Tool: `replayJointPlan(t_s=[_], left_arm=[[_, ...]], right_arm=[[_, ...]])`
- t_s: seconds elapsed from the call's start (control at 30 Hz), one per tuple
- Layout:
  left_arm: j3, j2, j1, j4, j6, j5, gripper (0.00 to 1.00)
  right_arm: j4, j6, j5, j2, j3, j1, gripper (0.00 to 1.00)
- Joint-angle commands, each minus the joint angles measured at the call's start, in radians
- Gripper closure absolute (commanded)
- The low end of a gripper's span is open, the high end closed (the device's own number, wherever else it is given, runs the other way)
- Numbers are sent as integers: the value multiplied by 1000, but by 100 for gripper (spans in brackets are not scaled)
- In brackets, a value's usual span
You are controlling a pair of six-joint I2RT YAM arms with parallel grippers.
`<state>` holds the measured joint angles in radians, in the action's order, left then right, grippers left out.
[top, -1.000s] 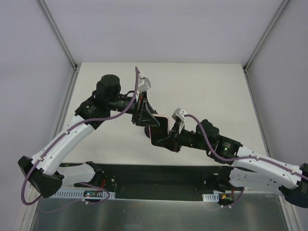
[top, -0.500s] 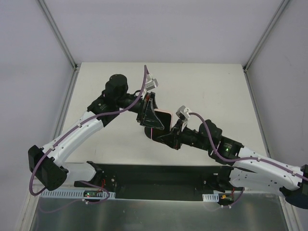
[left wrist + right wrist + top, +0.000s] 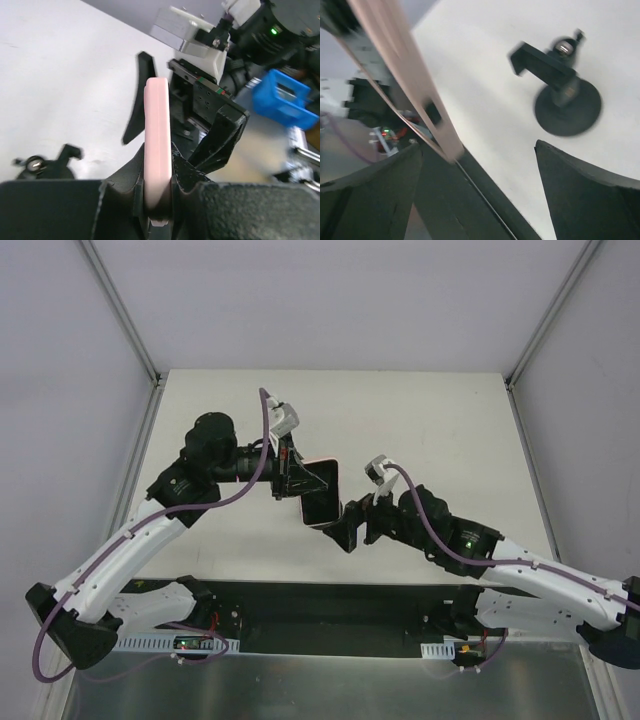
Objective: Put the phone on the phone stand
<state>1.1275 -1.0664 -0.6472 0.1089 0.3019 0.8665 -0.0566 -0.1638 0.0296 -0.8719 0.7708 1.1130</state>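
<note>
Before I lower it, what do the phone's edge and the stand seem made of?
The phone has a pale pink edge, smooth and satin with a soft even sheen, likely plastic or a case. The phone stand looks matte black, probably plastic; the view is blurred, so uncertain.

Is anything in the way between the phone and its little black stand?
Nothing visible. The left gripper holds the phone edge-on above the table, and the right wrist view shows only bare table between it and the phone stand. The open right gripper hovers close beside the phone.
</note>
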Motion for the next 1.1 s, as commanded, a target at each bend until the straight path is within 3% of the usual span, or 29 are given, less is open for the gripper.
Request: replayJointPlan(t_s=[0.0, 0.2, 0.27, 0.4, 0.7, 1.07], left_arm=[[-18, 111, 0, 37, -122, -363, 100], [-21, 146, 21, 86, -112, -694, 100], [-26, 163, 24, 86, -118, -750, 100], [-41, 192, 26, 75, -127, -768, 100], [-57, 198, 26, 61, -149, -755, 100], [-54, 194, 24, 60, -149, -715, 100]], right_arm=[[-312, -62, 279, -32, 85, -11, 4], [-431, -85, 374, -78, 127, -58, 3], [-436, -74, 357, -136, 168, -58, 9], [-469, -77, 322, -286, 289, -53, 30], [-465, -95, 377, -527, 481, -4, 53], [-505, -103, 461, -546, 496, -5, 54]])
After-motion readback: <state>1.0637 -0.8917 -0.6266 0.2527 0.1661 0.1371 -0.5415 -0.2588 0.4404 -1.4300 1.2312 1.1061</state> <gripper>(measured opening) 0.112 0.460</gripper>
